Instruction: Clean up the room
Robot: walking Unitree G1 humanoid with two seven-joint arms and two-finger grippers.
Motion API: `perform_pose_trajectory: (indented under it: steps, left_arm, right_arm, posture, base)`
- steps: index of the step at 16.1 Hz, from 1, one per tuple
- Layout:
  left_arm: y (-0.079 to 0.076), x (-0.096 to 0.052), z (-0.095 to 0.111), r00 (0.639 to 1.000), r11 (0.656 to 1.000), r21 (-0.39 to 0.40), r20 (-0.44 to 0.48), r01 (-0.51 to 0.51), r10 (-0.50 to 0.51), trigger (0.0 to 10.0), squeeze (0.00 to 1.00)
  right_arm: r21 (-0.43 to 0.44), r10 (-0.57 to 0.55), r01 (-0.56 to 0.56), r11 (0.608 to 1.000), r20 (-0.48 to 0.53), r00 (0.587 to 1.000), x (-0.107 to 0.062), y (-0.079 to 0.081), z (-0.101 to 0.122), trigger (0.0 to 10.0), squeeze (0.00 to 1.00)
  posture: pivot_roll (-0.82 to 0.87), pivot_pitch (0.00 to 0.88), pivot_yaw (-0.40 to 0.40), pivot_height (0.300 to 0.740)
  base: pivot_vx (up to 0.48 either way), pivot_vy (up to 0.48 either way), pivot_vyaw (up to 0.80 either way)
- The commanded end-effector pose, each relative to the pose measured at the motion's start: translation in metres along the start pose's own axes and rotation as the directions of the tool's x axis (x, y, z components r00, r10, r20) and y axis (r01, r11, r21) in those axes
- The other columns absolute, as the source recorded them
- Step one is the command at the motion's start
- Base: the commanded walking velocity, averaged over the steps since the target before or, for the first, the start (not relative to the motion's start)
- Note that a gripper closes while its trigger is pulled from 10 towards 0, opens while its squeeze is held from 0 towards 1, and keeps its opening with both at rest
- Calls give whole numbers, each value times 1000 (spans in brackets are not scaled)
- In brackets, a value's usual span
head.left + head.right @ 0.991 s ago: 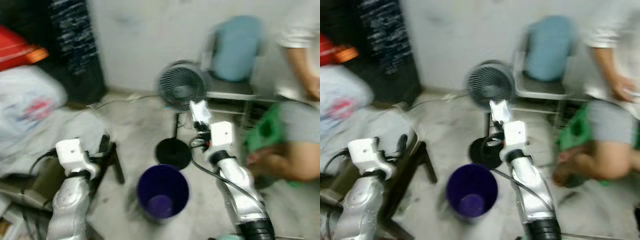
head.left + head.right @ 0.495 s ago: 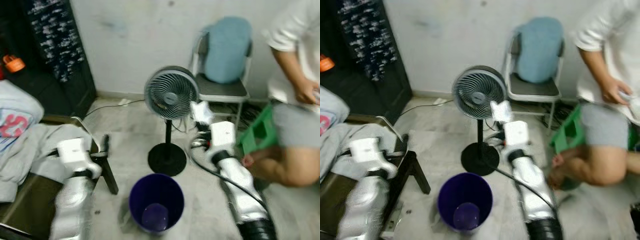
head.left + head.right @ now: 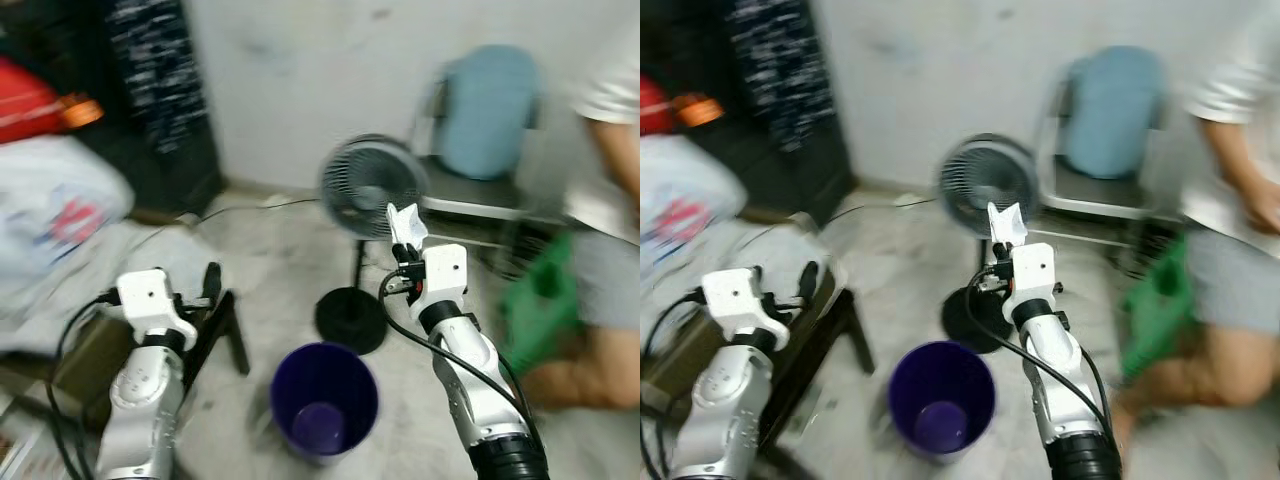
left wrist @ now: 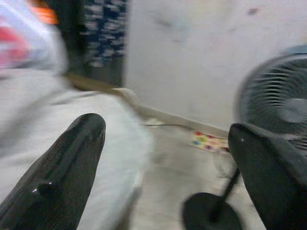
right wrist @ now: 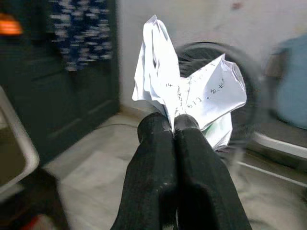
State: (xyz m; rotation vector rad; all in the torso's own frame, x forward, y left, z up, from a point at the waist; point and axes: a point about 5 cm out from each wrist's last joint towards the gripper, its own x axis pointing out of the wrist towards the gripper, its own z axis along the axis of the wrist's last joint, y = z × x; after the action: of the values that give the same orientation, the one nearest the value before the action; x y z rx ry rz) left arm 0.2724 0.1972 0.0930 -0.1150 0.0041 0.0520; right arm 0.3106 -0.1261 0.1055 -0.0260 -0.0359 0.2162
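My right gripper [image 5: 173,125] is shut on a crumpled white paper [image 5: 192,96] with handwriting on it. In the eye views the crumpled paper [image 3: 406,224] sticks up from the right gripper [image 3: 405,246], raised in front of the fan. A dark blue bin [image 3: 324,400] stands on the floor below and to the left of that gripper, with nothing visible inside. My left gripper [image 4: 165,163] is open with nothing between its fingers [image 4: 57,177], held over the edge of a low table [image 3: 222,320] with light cloth on it.
A standing fan [image 3: 372,186] on a black round base [image 3: 351,319] is just behind the bin. A chair with a blue cushion [image 3: 488,112] stands by the wall. A person [image 3: 600,290] crouches at the right beside a green object [image 3: 540,290]. Clothes [image 3: 55,210] are piled at the left.
The camera has swung, so the whole scene shifted right and is blurred. The right gripper still holds the paper raised; the left gripper remains open.
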Motion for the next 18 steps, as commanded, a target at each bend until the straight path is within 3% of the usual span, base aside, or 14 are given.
perform_pose_trajectory:
  steps: [1, 4, 8, 11, 15, 18]
  left_arm:
    - [1, -3, -5, 998, 998, 23, -28, 51, -51, 10000, 0]
    - [11, -17, -7, 994, 994, 51, -63, 95, -92, 10000, 0]
    - [29, -40, -4, 978, 977, 103, -112, 189, -177, 10000, 0]
    - [37, -62, -4, 951, 949, 153, -187, 274, -245, 10000, 0]
    - [40, -83, 3, 934, 934, 165, -231, 315, -274, 10000, 0]
    - [44, -87, 9, 926, 932, 165, -258, 322, -274, 10000, 0]
  right_arm:
    - [-5, -2, 2, 1000, 6, 1000, 6, 4, 2, 10000, 0]
    - [33, 10, -9, 999, -54, 999, 7, 15, -10, 10000, 0]
    - [-20, -91, 89, 996, -144, 985, 10, 28, -26, 10000, 0]
    - [-22, -118, 116, 993, -209, 971, 5, 35, -38, 10000, 0]
    - [22, -115, 130, 991, -337, 934, 1, 41, -58, 10000, 0]
    - [21, -142, 174, 984, -490, 860, 0, 52, -78, 10000, 0]
  posture:
    - [-118, 0, -1, 740]
    - [-95, 0, 3, 740]
    - [-61, 0, 33, 740]
    - [-22, 73, 55, 740]
    - [12, 126, 91, 740]
    - [30, 158, 110, 740]
  base:
    - [0, 0, 0]
    - [0, 0, 0]
    - [0, 0, 0]
    - [0, 0, 0]
    - [0, 0, 0]
    - [0, 0, 0]
